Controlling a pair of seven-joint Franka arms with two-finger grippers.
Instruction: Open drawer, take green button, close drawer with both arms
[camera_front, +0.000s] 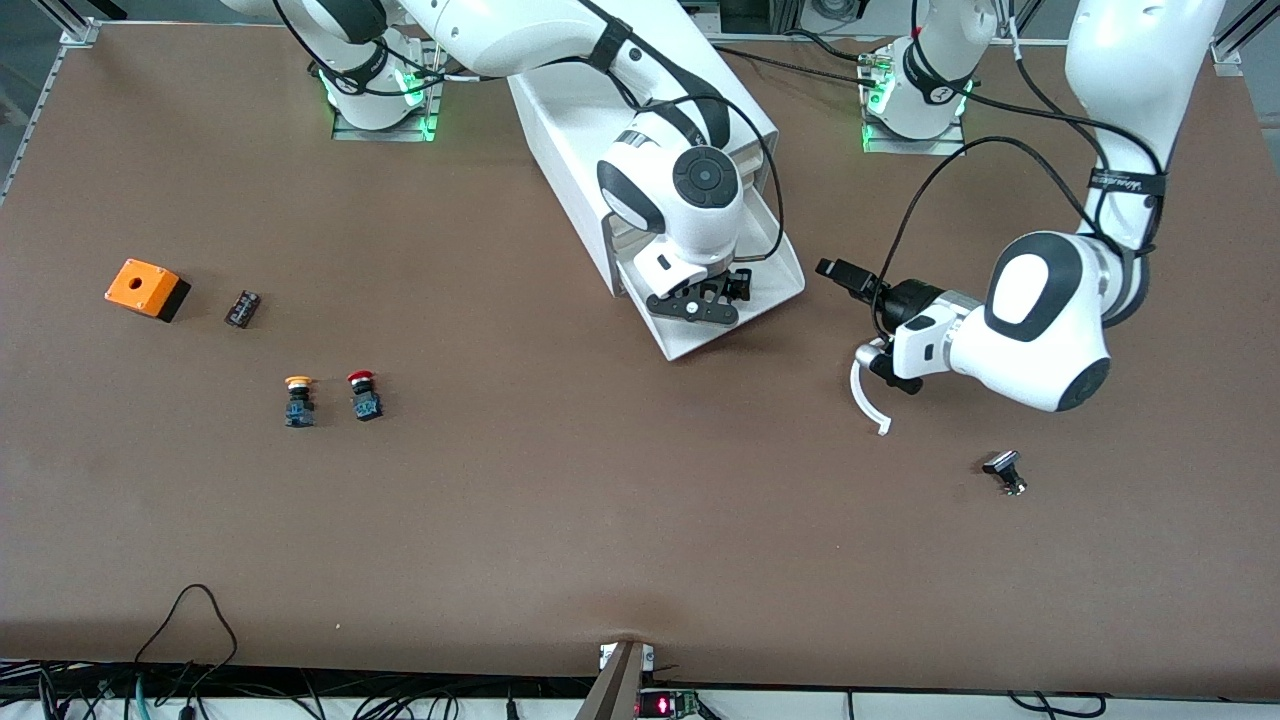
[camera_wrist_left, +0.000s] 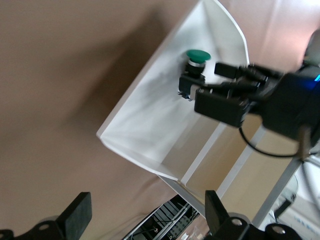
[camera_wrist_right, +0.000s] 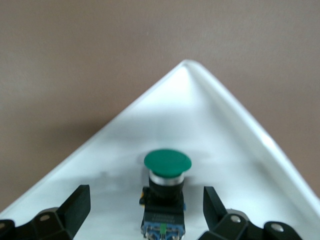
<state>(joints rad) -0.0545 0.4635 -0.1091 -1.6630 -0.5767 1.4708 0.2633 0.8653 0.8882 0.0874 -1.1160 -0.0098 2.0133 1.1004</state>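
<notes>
The right gripper (camera_front: 712, 297) hangs over the pulled-out drawer (camera_front: 780, 290), its black fingers (camera_wrist_right: 75, 207) spread wide to either side of the button (camera_wrist_right: 166, 192) without touching it. The button, with its smooth round green cap and blocky black-and-blue body, lies in the glossy white tray near a rounded corner. The left gripper (camera_front: 850, 278), fingers apart and empty, is in motion beside the drawer toward the left arm's end of the matte brown table (camera_front: 560, 500).

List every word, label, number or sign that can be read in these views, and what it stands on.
No text can be read.
Black band on the left arm: pale lettering, too small to read.
Label on the button body in the drawer: blurred, unreadable.
Red display at the table edge: blurred.
</notes>
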